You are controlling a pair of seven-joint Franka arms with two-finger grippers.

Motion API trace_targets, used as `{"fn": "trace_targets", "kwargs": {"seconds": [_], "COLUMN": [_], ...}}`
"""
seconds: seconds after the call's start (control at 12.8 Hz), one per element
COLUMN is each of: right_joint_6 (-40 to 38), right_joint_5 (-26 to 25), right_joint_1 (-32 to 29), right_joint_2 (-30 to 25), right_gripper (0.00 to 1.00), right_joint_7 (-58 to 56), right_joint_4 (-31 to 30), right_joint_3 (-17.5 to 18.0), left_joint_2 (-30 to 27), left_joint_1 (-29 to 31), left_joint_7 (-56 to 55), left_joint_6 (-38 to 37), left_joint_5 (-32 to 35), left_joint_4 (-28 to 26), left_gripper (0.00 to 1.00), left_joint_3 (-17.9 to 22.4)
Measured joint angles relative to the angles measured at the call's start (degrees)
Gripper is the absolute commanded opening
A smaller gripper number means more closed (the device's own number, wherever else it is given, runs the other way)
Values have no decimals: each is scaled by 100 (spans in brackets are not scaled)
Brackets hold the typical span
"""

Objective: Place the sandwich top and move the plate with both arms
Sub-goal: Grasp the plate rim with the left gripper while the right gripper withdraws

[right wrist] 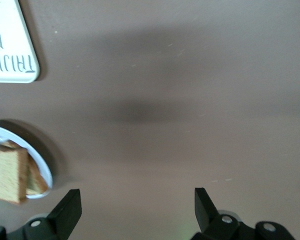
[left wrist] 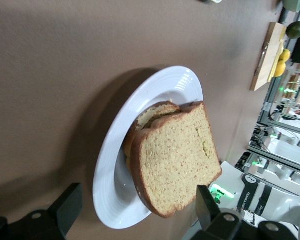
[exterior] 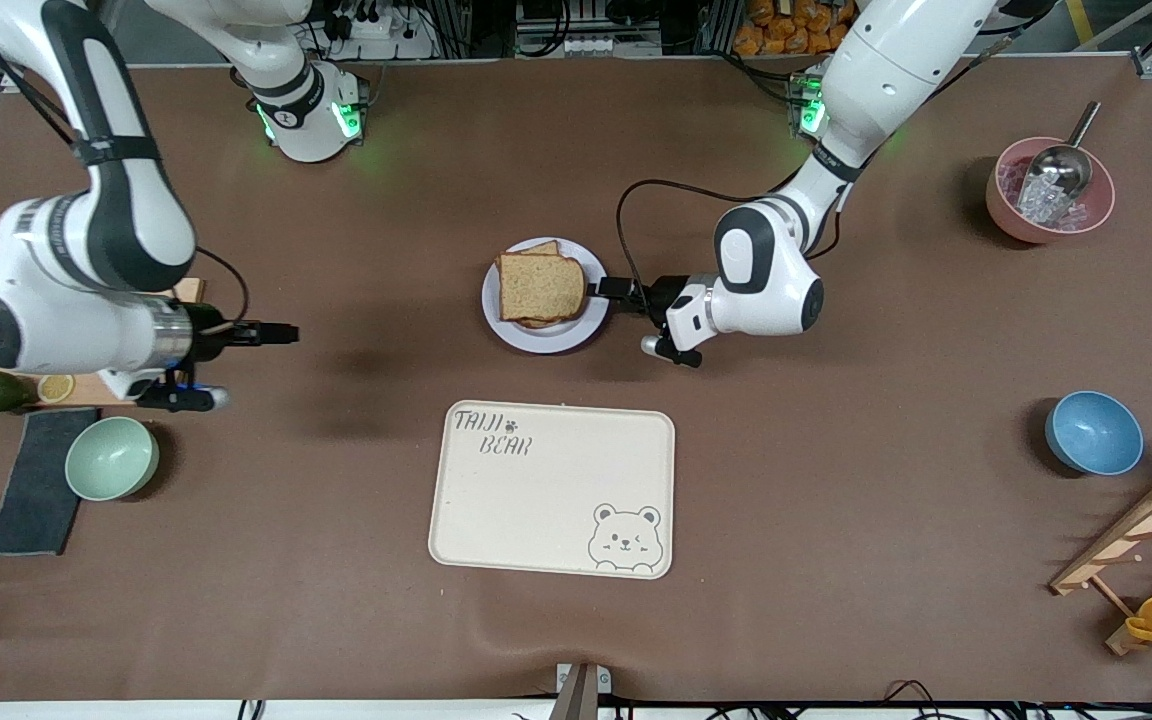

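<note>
While the sandwich top (exterior: 539,287) lies flat on the stack, grainy brown wholemeal with a darker crust and rounded corners, it sits skewed over the lower slice (exterior: 543,249), whose edge peeks out. Both rest on the plate (exterior: 566,335), a small round glossy pale plate with ridged rim, near the table's middle, farther from the front camera than the tray (exterior: 552,489).

Left gripper (exterior: 604,289) is low at the plate's rim on the side toward the left arm's end, black fingers spread wide, nothing between them, sandwich seen between them in the left wrist view.

Right gripper (exterior: 281,333) hangs over bare table toward the right arm's end, well apart from the plate, fingers spread, holding nothing.

Table (exterior: 836,480) is matte brown, slightly wrinkled at the near edge. Tray is cream, rectangular, rounded corners, bear print. Pink bowl (exterior: 1049,190) holds a metal scoop; blue bowl (exterior: 1094,432) and green bowl (exterior: 111,458) sit near opposite ends.
</note>
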Motion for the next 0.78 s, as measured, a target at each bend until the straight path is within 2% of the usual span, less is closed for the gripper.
{"fn": "trace_targets", "kwargs": {"seconds": [0.23, 0.39, 0.55, 0.78], "right_joint_6": [-1058, -1736, -2015, -1973], "right_joint_5": [-10, -10, -76, -370], "right_joint_1": [-17, -15, 75, 171], "right_joint_2": [-50, -167, -489, -1313], "right_gripper": [100, 100, 100, 100], "right_joint_7": [-1177, -995, -210, 690], "right_joint_4": [625, 1069, 1259, 1173], "right_joint_3": [-860, -1094, -1049, -500], "left_joint_2": [129, 151, 156, 219], "left_joint_1": [-79, -91, -116, -171], "left_joint_7": [703, 787, 787, 797], "left_joint_6": [125, 133, 150, 259], "left_joint_5": [-623, -699, -701, -844], "left_joint_4": [-158, -182, -186, -193], "left_gripper": [100, 100, 100, 100], "left_joint_3": [0, 1, 0, 1]}}
